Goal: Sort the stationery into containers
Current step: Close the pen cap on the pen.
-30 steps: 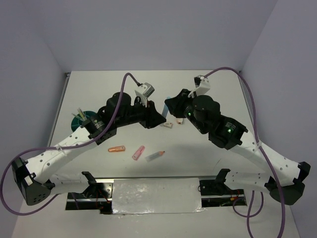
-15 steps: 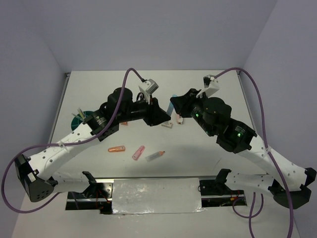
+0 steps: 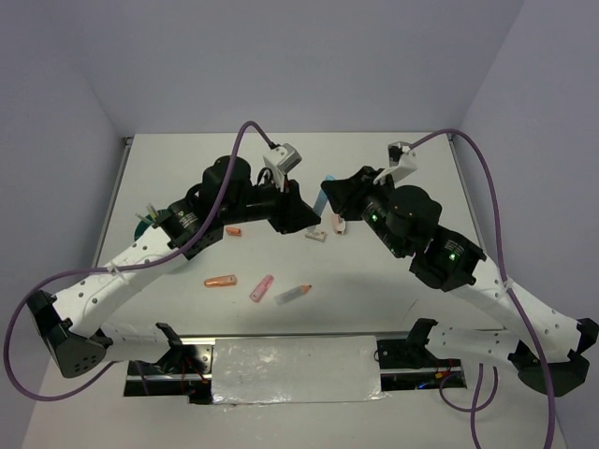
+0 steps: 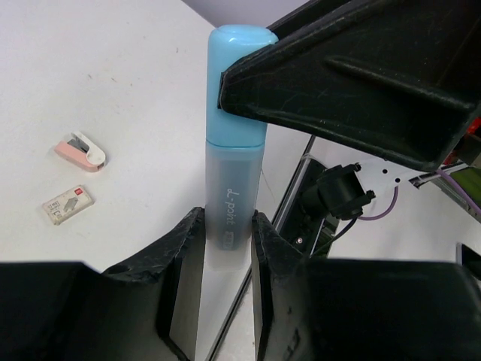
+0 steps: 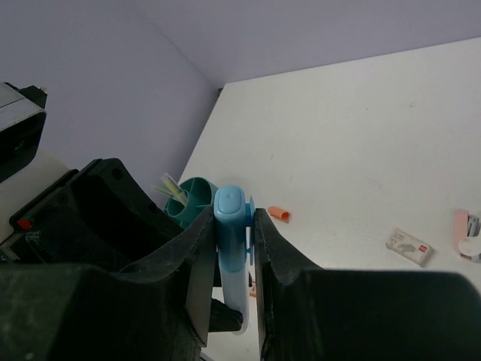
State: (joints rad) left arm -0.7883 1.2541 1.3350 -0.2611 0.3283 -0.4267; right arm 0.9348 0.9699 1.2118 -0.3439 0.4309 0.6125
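At your far left the teal bowl (image 5: 192,197) sits on the bench (image 3: 187,159), partly hidden behind the left arm, with an orange marker (image 3: 221,280), a pink marker (image 3: 262,287) and a grey pen (image 3: 293,294) lying nearer you. Mid-bench, your left pincer (image 4: 227,233) is clamped on the clear barrel of the light-blue marker (image 4: 233,150). Just to its right, the right pincer (image 5: 234,226) is clamped on the same marker's blue cap end, with a pale block (image 3: 315,236) and a pink piece (image 3: 339,223) lying on the bench close by.
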